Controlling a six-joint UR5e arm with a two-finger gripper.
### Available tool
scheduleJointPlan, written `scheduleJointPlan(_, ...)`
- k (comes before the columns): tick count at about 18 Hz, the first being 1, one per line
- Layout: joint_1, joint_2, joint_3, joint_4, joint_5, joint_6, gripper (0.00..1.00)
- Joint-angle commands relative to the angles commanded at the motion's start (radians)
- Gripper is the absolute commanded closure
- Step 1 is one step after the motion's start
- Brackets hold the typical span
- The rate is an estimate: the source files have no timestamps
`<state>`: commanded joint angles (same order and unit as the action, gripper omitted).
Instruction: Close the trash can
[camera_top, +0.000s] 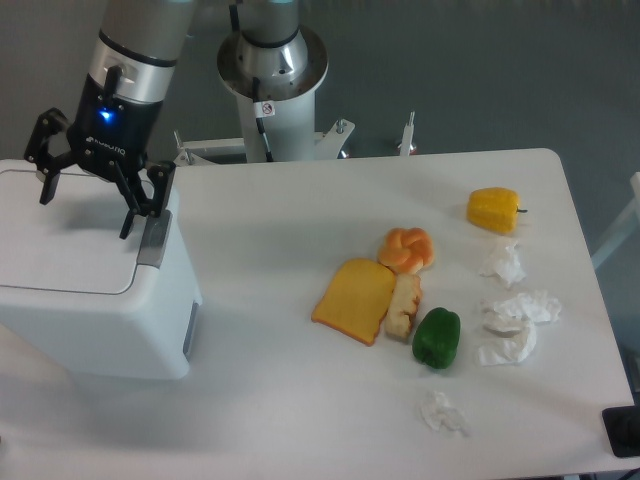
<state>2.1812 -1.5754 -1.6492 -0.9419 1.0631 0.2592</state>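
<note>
While its flat lid lies shut, the trash can (95, 300) looks white and boxy.

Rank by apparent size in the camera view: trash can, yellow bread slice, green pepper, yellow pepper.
1. trash can, far the largest
2. yellow bread slice
3. green pepper and yellow pepper: look about equal, and the green one sits nearer the camera, so unranked.

Bare table (260, 260) between trash can (90, 300) and food
</note>
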Motion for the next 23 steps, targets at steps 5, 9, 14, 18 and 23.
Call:
scheduleJointPlan(5,0.060,0.003,0.015,0.003,0.000,0.083,0.00)
scheduleJointPlan(9,0.176,0.018,0.034,0.008,0.003,0.094,0.00)
scheduleJointPlan(14,0.316,0.012,0.054,0.003,-0.037,0.158,0.00)
scheduleJointPlan(18,0.422,0.018,0.054,0.000,-0.043,0.311,0.00)
scheduleJointPlan(23,0.500,0.035,0.016,-0.011,0.027,0.467,0.00)
